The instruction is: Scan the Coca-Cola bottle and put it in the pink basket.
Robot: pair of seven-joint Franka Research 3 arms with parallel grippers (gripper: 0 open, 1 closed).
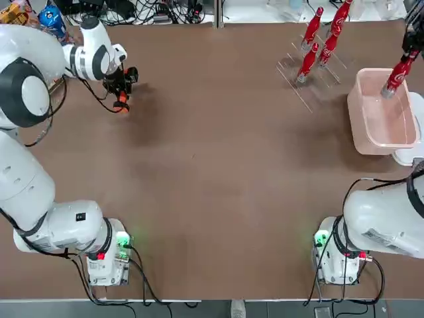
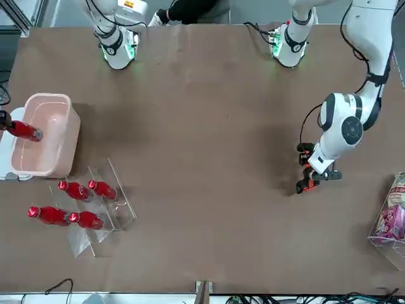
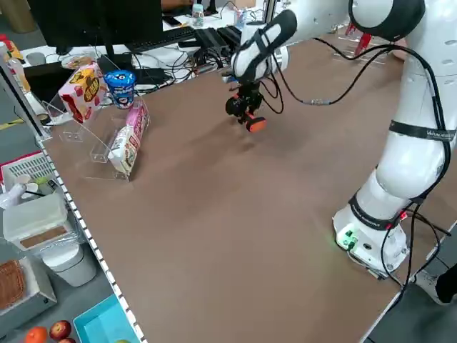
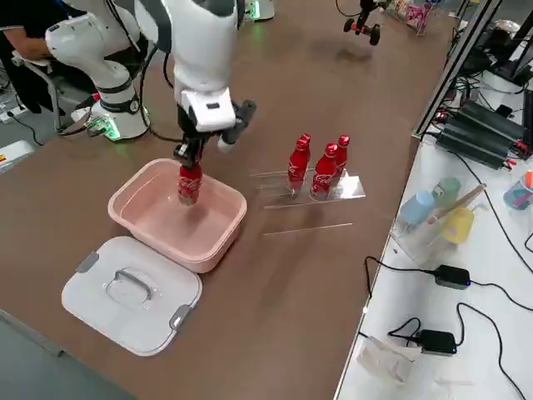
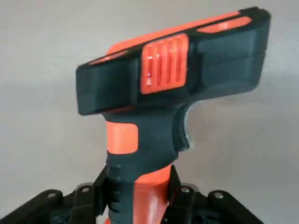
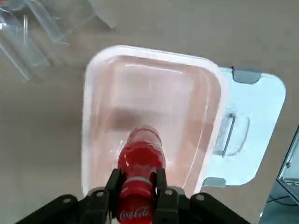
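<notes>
Your right gripper (image 6: 138, 184): dark fingers (image 6: 113, 183) clamped either side of a slim red Coca-Cola bottle (image 6: 138, 175) with white script, base end pointing down into a pale pink translucent rectangular plastic basket (image 6: 88, 116) with rounded corners. Beside the basket you have a flat pale lid (image 6: 252, 126) with a handle and grey clips. Clear acrylic rack (image 6: 28, 28) at one corner, all on the brown table (image 6: 42, 154).

Top view: overhead, straight down, arm bases at lower edge; whole table.
Front view: across the table, high, facing the robot; shares the pink basket (image 2: 45, 134) and bottle rack (image 2: 95, 209) with top view.
Left side view: raised, diagonal.
Right side view: raised, diagonal, nearer the basket.
Left wrist view: very close on the scanner (image 5: 170, 98).
Right wrist view: looks down into the basket.
</notes>
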